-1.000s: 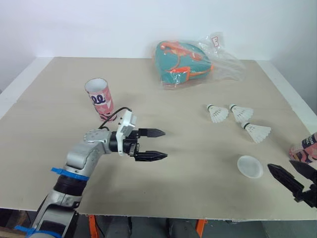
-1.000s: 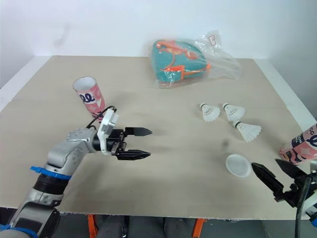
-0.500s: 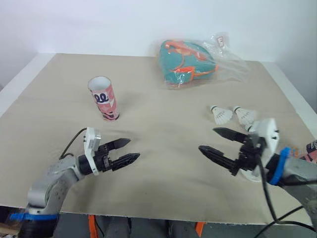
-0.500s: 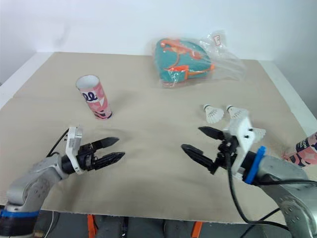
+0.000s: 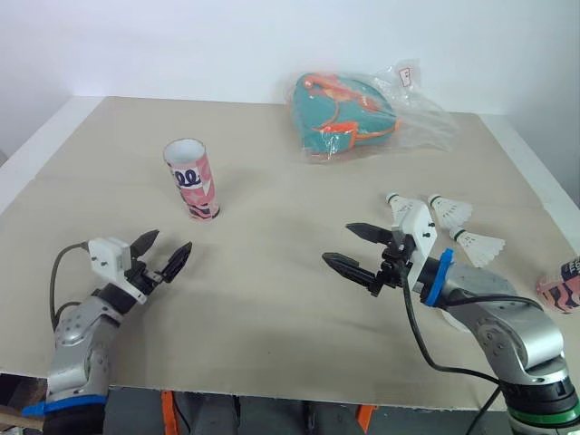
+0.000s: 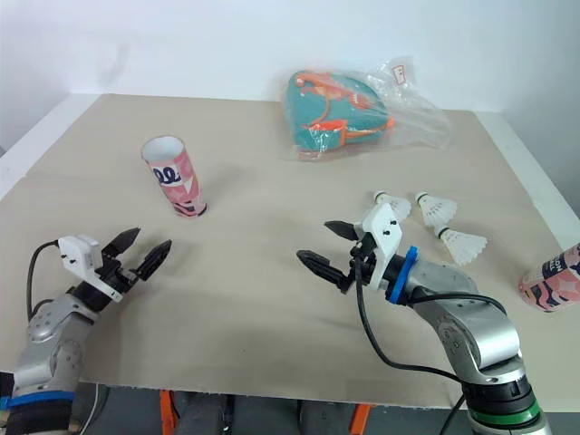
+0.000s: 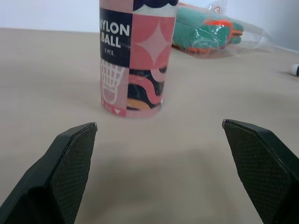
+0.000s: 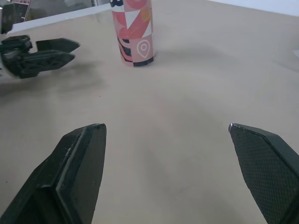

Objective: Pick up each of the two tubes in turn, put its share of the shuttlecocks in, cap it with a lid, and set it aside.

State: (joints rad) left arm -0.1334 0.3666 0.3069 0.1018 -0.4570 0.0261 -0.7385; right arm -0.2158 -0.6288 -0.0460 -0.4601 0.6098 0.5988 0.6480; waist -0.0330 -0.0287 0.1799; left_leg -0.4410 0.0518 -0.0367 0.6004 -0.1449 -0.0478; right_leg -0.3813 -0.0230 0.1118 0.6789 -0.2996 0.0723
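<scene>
The left gripper [image 5: 169, 242] and right gripper [image 5: 337, 243] are held spread, empty. One tube [image 5: 192, 179] is stood upright beyond the left gripper — the other tube [image 5: 562, 288] is seen at the table's [image 5: 272, 181] right edge.

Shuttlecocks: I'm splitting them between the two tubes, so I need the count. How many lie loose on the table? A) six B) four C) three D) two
C: three shuttlecocks lie clustered on the table, just past the open right gripper.
</scene>
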